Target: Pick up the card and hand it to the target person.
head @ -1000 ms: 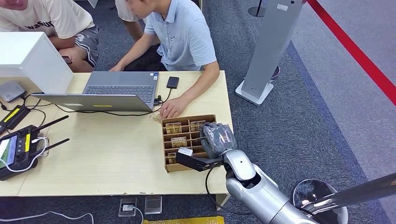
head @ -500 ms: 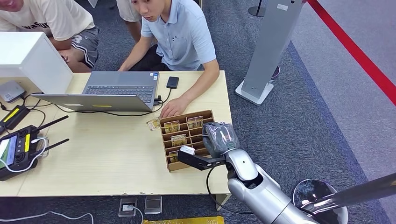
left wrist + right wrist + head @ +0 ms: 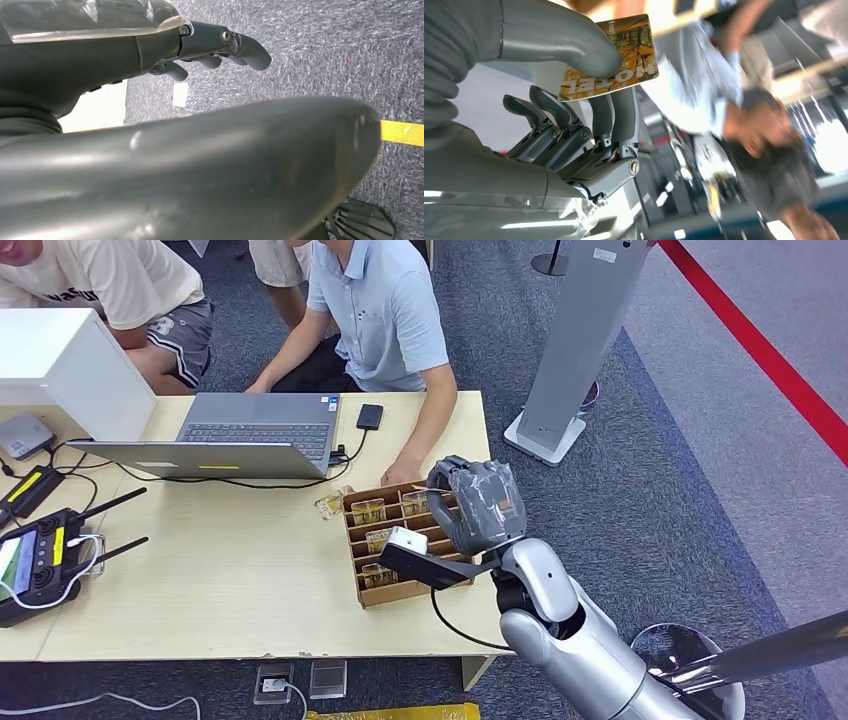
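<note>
Head view: my right hand (image 3: 478, 505) raised over cardboard tray (image 3: 402, 590), person's hand (image 3: 403, 474) just beyond my fingers.
Right wrist view: card (image 3: 616, 56) pinched between my thumb (image 3: 574, 46) and fingers (image 3: 623, 116), marked HOTEL.
Left wrist view: my left hand (image 3: 200, 47) holds nothing, fingers loosely apart over grey carpet (image 3: 320, 45).

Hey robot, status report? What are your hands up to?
Right hand pinches the hotel card, raised above the card box. Left hand holds nothing, hanging over floor. Person's hand rests by the box.
</note>
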{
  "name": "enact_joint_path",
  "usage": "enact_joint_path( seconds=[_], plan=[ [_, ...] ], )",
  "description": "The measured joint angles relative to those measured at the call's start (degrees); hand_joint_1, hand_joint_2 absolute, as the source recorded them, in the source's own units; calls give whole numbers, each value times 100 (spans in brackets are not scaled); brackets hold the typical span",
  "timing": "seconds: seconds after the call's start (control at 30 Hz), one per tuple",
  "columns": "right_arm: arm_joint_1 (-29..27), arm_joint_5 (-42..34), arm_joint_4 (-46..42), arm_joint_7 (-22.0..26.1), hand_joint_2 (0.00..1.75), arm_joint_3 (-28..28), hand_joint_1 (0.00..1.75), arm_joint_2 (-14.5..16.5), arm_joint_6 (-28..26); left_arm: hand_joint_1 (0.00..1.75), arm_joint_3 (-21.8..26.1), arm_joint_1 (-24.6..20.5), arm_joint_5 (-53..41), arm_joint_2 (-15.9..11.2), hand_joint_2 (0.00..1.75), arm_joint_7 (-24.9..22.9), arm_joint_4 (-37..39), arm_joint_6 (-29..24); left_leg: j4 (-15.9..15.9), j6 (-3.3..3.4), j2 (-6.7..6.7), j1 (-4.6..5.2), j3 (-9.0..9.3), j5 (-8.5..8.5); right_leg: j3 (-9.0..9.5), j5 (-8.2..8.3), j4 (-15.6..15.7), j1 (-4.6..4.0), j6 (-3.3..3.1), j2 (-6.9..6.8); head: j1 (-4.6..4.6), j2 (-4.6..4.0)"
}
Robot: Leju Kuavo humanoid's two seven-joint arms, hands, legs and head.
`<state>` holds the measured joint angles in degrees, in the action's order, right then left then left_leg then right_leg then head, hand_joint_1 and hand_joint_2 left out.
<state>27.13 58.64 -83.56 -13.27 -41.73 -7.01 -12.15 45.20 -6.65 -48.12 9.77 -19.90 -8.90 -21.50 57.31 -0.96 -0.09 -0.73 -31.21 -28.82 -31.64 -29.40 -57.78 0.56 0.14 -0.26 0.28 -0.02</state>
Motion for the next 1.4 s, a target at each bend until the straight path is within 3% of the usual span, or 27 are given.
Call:
enact_joint_path(
  seconds=[0.23,0.5,0.9,1.4],
  plan=[
    [546,-57,-178,216,175,90,175,-16,-153,0,0,-1,-122,-7,0,23,0,52,0,0,0,0,-1,0,2,0,-1,0,0,0,-2,0],
    [1170,-202,539,418,175,92,175,140,-272,0,0,-2,-310,-51,0,89,0,236,0,0,-1,0,-5,0,1,0,-2,0,0,-1,-1,0],
    [1924,-340,2153,892,175,76,175,726,-481,0,0,-2,-339,-72,0,6,0,178,0,0,-2,0,-6,1,0,0,-3,0,0,-2,1,0],
    [2220,-414,3253,1091,175,-19,174,1322,-588,0,2,-3,-260,-51,0,-138,0,-22,0,0,-1,0,-4,1,-1,0,-4,0,0,-1,1,0]
  ],
)
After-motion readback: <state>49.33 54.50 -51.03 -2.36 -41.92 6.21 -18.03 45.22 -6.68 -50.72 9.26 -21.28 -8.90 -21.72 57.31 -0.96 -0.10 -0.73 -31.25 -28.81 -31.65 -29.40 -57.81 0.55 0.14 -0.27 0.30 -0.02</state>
